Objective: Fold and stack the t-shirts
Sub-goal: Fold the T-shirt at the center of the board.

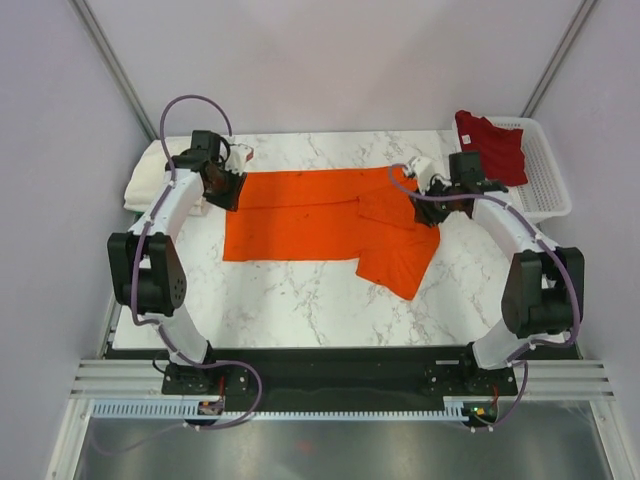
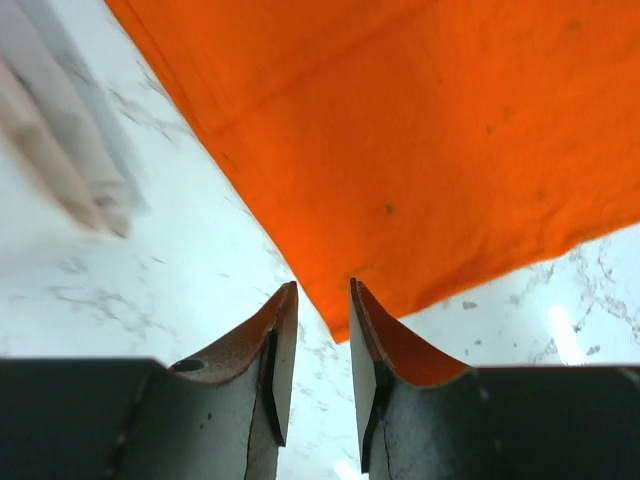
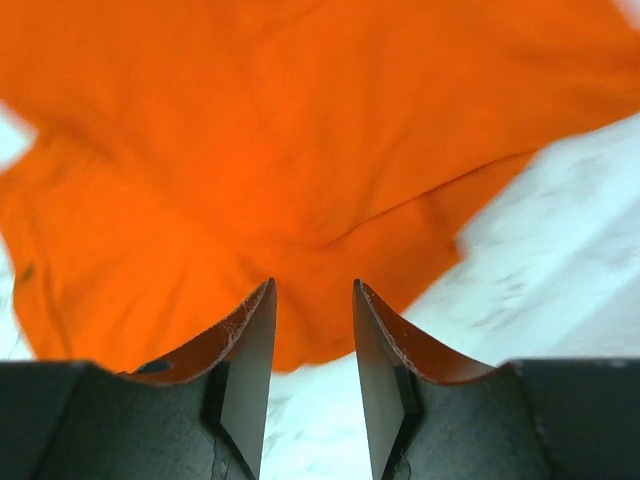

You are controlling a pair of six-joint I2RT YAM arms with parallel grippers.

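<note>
The bright orange t-shirt (image 1: 320,218) lies spread on the marble table, its right part folded over and a flap hanging toward the front. My left gripper (image 1: 226,188) is open and empty at the shirt's left edge; in the left wrist view the front left corner (image 2: 345,322) lies just beyond the fingertips. My right gripper (image 1: 428,208) is open and empty at the shirt's right edge, which fills the right wrist view (image 3: 300,150). The dark red t-shirt (image 1: 492,145) lies bunched in the basket. The cream-white t-shirt (image 1: 152,178) lies folded at the far left.
A white plastic mesh basket (image 1: 548,170) stands at the back right, beside the table's edge. The marble table (image 1: 300,300) runs bare in front of the orange shirt. The folded cream cloth shows blurred in the left wrist view (image 2: 60,130).
</note>
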